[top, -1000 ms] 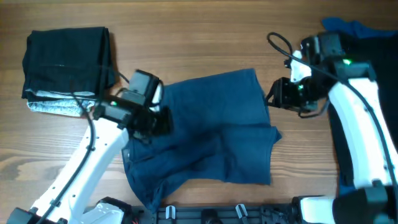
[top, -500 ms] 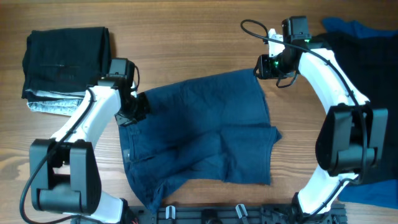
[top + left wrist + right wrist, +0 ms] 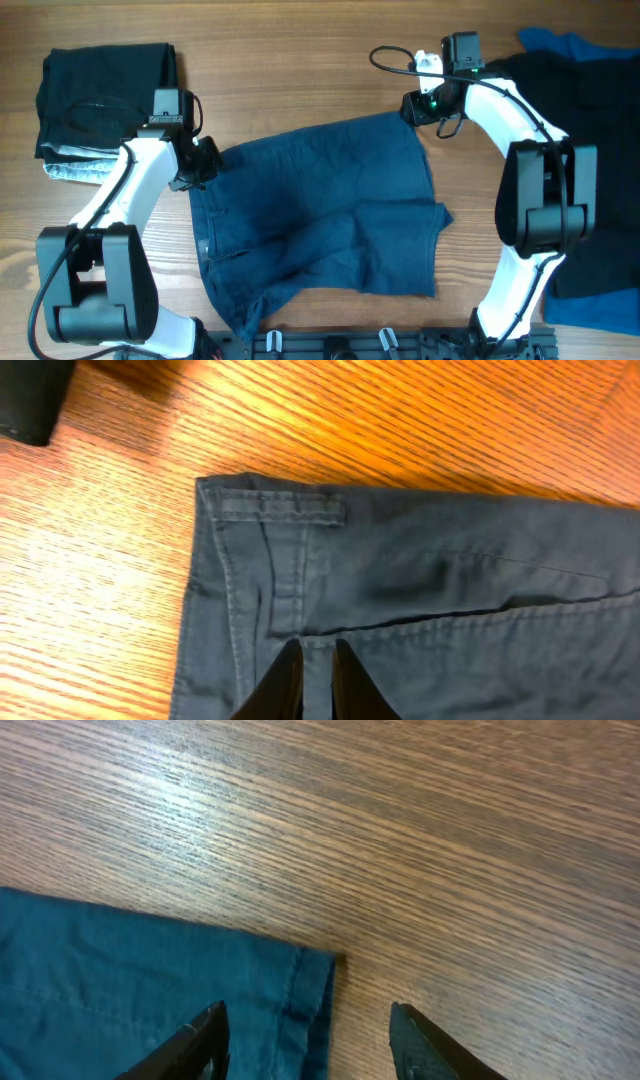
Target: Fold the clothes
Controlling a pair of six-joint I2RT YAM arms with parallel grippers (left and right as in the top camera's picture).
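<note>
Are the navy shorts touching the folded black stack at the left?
Apart. The left wrist view shows bare table between the navy shorts and the black stack.

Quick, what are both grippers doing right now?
Left gripper: closed over the shorts, grip unclear.
Right gripper: open, holding nothing.
</note>
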